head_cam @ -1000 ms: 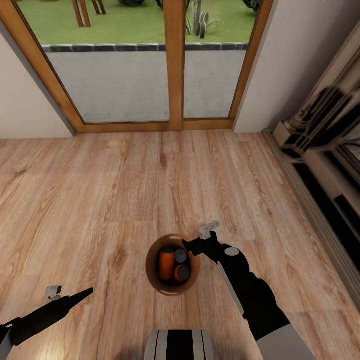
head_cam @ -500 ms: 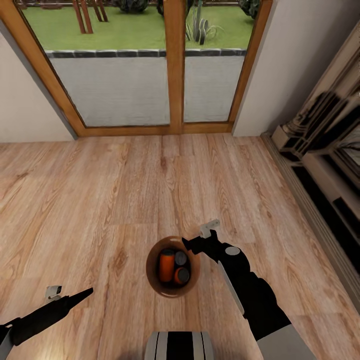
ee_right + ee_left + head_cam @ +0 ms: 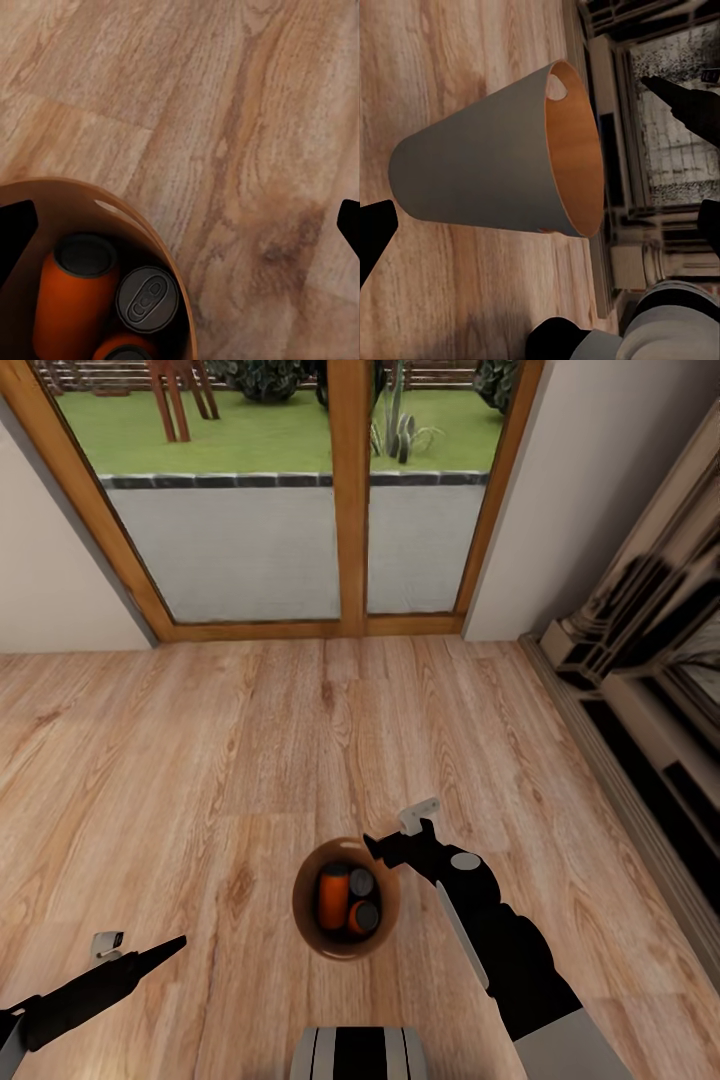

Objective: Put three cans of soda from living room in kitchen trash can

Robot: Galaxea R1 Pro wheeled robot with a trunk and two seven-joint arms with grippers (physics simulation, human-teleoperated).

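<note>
Already three cans [image 3: 346,896] sit in the bin [image 3: 308,920]; the right gripper [image 3: 400,838], jaws wide and empty beside its rim, could tip it; left gripper [image 3: 150,950] jaws unclear.

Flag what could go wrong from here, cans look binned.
1. The right end effector hangs at the rim of the bin; a sideways swing on pull-back could clip the rim and tip it.
2. The bin is narrower at its base, so a knock could topple it and spill the cans on the floor.
3. The bin sits just ahead of the robot's base; driving forward could hit it.
</note>
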